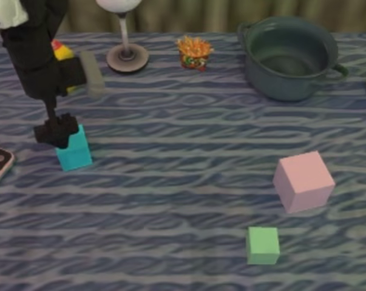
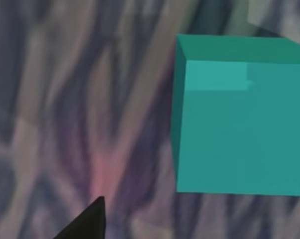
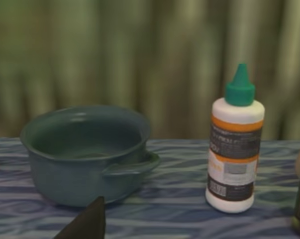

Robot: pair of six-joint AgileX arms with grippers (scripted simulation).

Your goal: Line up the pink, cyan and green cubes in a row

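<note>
Left gripper (image 1: 59, 129): was low over the far-left corner of the matte mid-sized cyan cube (image 1: 74, 150), on the table's left side. Honestly couldn't tell if the fingers were spread or pinched.
Left wrist view: cyan cube (image 2: 242, 117) sat off to one side, not centred, with one dark fingertip (image 2: 87, 221) showing beside it.
Other cubes: big pale pink matte cube (image 1: 304, 180) and small light green matte cube (image 1: 263, 245) were near each other on the right, well apart from the cyan one.
Right arm: out of the top view, its camera facing a teal pot (image 3: 87, 152) and a white glue bottle (image 3: 236, 144).
Risk: my guess, an off-centre grab could clip an edge and twist or shove the cube instead of lifting it.
</note>
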